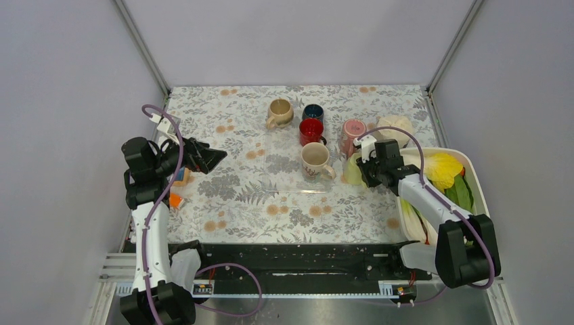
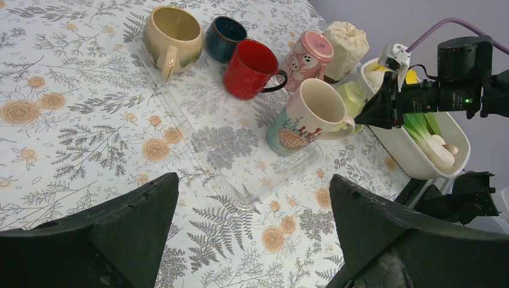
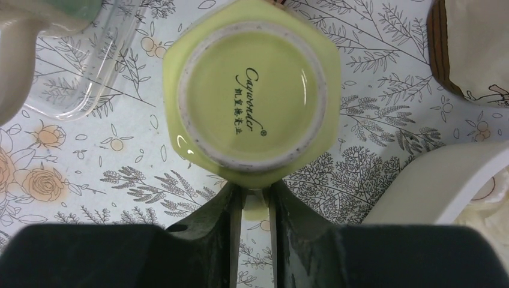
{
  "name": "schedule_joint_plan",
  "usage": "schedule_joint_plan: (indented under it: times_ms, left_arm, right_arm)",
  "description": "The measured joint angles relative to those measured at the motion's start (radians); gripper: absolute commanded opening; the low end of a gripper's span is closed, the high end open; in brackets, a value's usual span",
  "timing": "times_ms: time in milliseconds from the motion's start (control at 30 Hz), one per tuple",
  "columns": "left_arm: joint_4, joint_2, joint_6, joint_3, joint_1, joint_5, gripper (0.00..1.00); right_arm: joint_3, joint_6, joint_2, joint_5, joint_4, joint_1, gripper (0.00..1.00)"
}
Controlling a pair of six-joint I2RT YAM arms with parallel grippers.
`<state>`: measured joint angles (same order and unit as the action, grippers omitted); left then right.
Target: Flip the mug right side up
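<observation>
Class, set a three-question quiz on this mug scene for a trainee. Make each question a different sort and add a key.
1. True or false: the green mug stands base up.
2. The left gripper is: A. open and empty; B. shut on a mug.
3. Fill in: the right gripper is shut on the ____ mug.
Key: 1 true; 2 A; 3 green.

The hexagonal lime-green ceramic mug (image 3: 252,90) carries black script on its base. The white tablecloth (image 1: 257,196) bears grey ferns and orange roses. The red ceramic mug (image 2: 246,72) is plain; the pink ceramic mug (image 2: 303,57) shows white animal faces.
</observation>
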<state>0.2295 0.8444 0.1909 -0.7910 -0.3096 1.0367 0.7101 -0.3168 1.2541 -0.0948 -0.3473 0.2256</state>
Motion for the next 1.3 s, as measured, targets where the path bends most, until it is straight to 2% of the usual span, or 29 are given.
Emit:
schedule_joint_plan:
  times_ms: [233,467,633,767,967,1100,1300]
  left_arm:
    - [-0.002,0.002,0.000,0.000,0.000,0.001,0.99]
    - [-0.037,0.000,0.017,0.000,0.000,0.016,0.99]
    - [-0.074,0.002,0.049,-0.010,0.021,0.032,0.99]
    - [-0.090,0.025,0.071,-0.070,0.100,0.034,0.99]
    - [-0.263,0.085,0.176,-0.121,0.278,0.023,0.99]
    - [-0.401,0.158,0.282,-0.127,0.384,-0.005,0.98]
    - [-0.766,0.304,0.554,-0.090,0.486,-0.034,0.97]
  right_arm:
    - [-0.067,-0.002,-0.107,0.019,0.027,0.000,0.00]
    - [-0.085,-0.005,-0.325,0.032,0.025,0.000,0.00]
    - [-0.016,0.011,-0.449,0.021,-0.021,0.000,0.00]
    - [0.083,0.055,-0.494,-0.010,-0.053,0.000,0.00]
    - [0.280,0.181,-0.481,-0.108,-0.054,0.000,0.00]
    - [0.373,0.312,-0.415,-0.199,0.018,0.000,0.00]
    - [0.399,0.509,-0.271,-0.320,0.171,0.000,0.00]
